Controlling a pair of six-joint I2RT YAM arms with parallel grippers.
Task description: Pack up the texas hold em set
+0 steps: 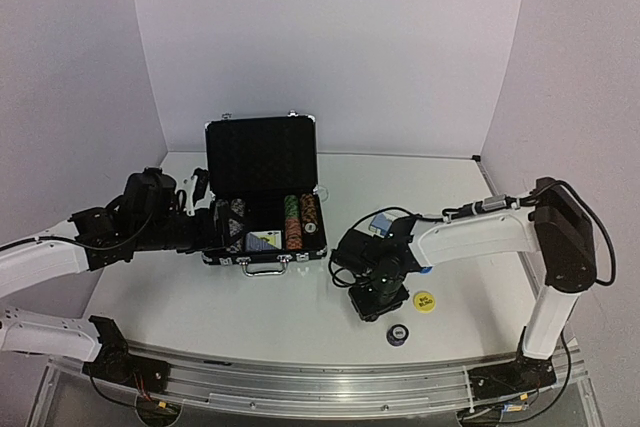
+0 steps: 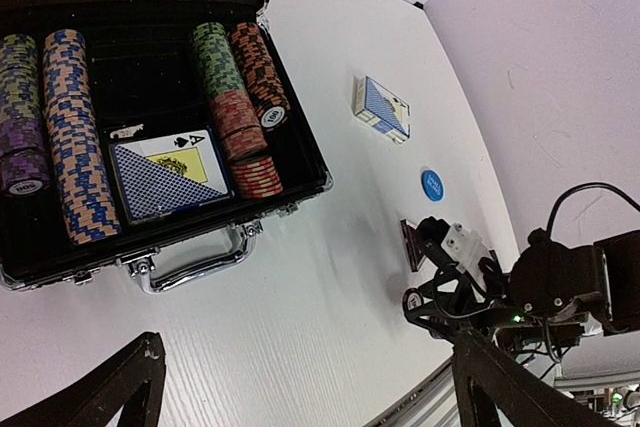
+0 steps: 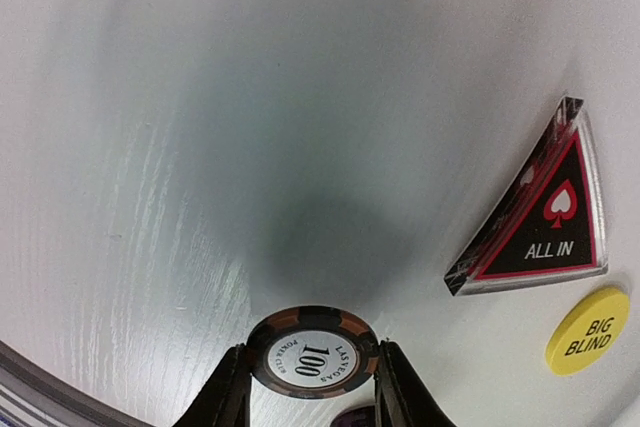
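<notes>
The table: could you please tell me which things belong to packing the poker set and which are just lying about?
Belong: case, chips, packed deck, loose deck, blue button, yellow button, All In marker, loose chip in the right gripper.
Just there: rail.

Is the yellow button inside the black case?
No, the yellow Big Blind button lies on the white table beside the All In marker.

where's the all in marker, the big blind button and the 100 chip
all in marker (image 3: 545, 225), right wrist view, on its black face just below the spade
big blind button (image 3: 588, 330), right wrist view, on the yellow face at the lettering
100 chip (image 3: 313, 355), right wrist view, on its white centre label
</notes>
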